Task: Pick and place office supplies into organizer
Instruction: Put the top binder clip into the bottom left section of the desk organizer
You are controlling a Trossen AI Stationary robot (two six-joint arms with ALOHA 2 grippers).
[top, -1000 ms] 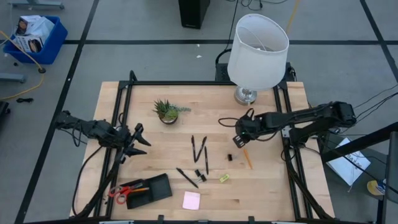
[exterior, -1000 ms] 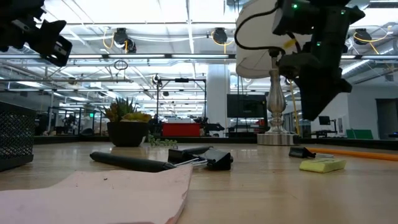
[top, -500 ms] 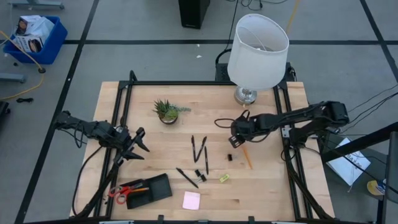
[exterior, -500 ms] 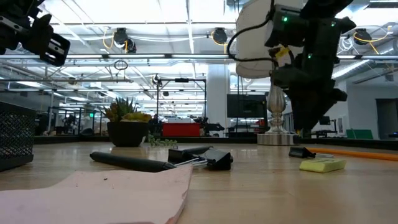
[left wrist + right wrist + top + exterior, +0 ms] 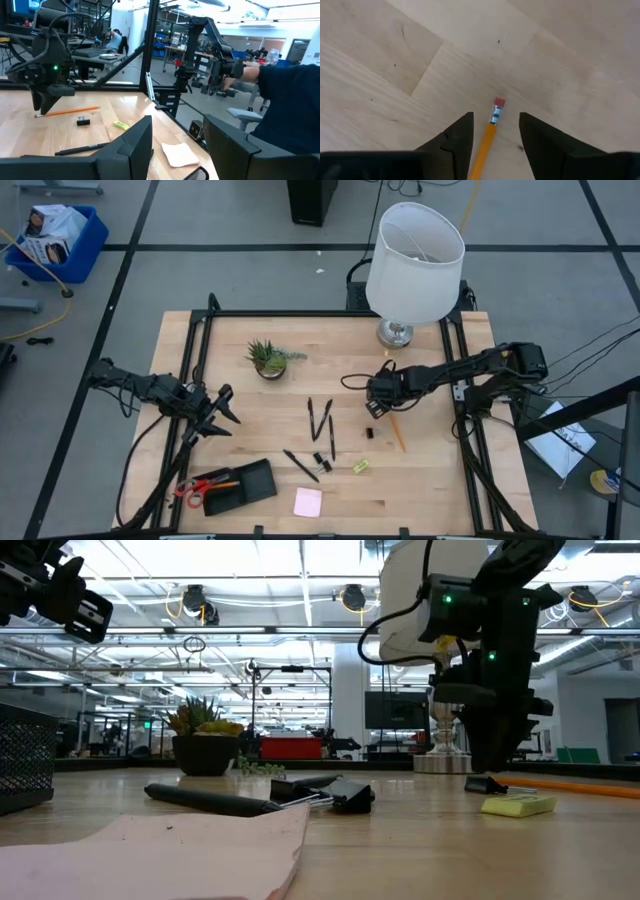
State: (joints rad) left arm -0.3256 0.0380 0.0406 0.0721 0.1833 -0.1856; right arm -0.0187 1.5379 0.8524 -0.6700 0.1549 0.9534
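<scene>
An orange pencil (image 5: 397, 433) with a red eraser end (image 5: 498, 102) lies flat on the wood table. My right gripper (image 5: 495, 125) points steeply down over that end, open, one finger on each side of the pencil, gaps showing on both sides. It stands at the table's right middle (image 5: 378, 408). A small black clip (image 5: 368, 433) and a yellow-green block (image 5: 360, 466) lie close by. The black organizer (image 5: 240, 485) sits at the near left with red-handled scissors (image 5: 203, 485) in it. My left gripper (image 5: 222, 416) waits open and level above the table's left side.
Black pens (image 5: 320, 420) and black clips (image 5: 321, 461) lie mid-table, a pink pad (image 5: 308, 501) at the near edge. A potted plant (image 5: 268, 359) stands far left of centre, and a white-shaded lamp (image 5: 413, 265) stands just beyond my right gripper.
My right gripper has come down toward the table and a little toward its left and near edges, ending over the pencil's eraser end. The pencil and the other items lie as before.
</scene>
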